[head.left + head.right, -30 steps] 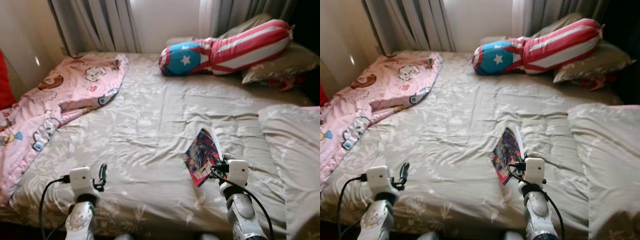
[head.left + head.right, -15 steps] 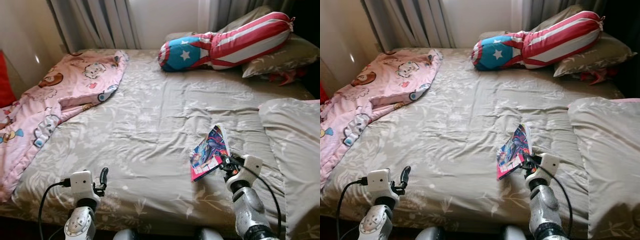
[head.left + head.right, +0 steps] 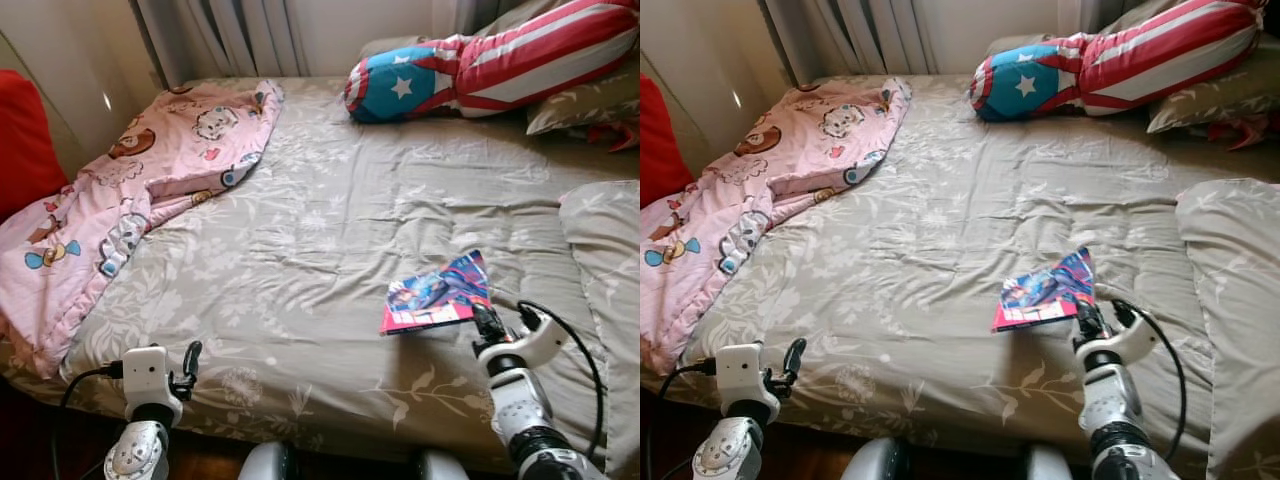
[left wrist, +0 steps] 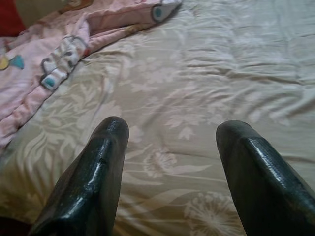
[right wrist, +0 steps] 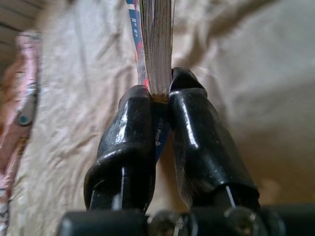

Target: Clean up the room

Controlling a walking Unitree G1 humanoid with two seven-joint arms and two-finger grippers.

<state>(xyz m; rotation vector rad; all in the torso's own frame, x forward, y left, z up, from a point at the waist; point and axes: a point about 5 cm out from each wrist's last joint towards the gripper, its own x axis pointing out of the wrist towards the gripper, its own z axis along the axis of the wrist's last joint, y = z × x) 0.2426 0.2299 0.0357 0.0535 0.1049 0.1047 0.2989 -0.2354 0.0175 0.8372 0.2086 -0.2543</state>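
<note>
Fingers [image 5: 197, 147] of the right gripper [image 5: 160, 96] are clenched on the lower edge of a thin comic book [image 3: 437, 295], the page edges being pinched between the two black pads as seen in the right wrist view. By this grip the comic book is held above the bed [image 3: 330, 230], near its right front part, with the colourful cover tilted toward flat and facing up and left. Fingers [image 4: 93, 172] of the left gripper [image 4: 170, 130] are spread apart with nothing between them; the gripper is held low at the front left edge of the bed, above the floral grey-brown sheet. A pink blanket [image 3: 120, 190] printed with cartoon figures is heaped over the left side of the bed, hanging past its edge. A long bolster [image 3: 480, 65] in blue with a white star and red-and-white stripes is laid across the head of the bed, on grey pillows [image 3: 590, 100]. A folded duvet [image 3: 610, 250] in the same floral fabric is seen at the right edge. Curtains [image 3: 240, 35] are hung behind the bed, and a red cushion [image 3: 25, 140] is seen at far left.
</note>
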